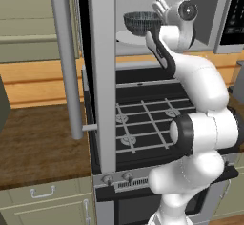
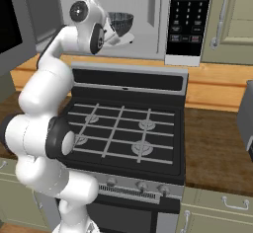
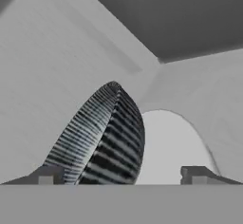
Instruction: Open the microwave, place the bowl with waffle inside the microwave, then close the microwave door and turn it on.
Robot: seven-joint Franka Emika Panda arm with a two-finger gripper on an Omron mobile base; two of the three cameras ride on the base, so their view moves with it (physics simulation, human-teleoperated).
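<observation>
The bowl [image 1: 141, 22] is dark grey with a fine pale mesh pattern, which reads as light and dark stripes in the hand view. The microwave [image 2: 148, 10] has a light grey cavity, a white turntable [image 3: 171, 147] and a black button panel [image 2: 186, 15] with pale keys. The stove [image 2: 123, 123] is black with grey grates, the counter [image 1: 43, 138] is brown wood, and the cabinets [image 1: 43, 202] are beige.

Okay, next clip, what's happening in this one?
The arm has put the bowl into the microwave. The microwave door stands wide open, and the pincer has let go of the bowl inside the cavity, on the white turntable. Whether the waffle is inside cannot be told.
</observation>
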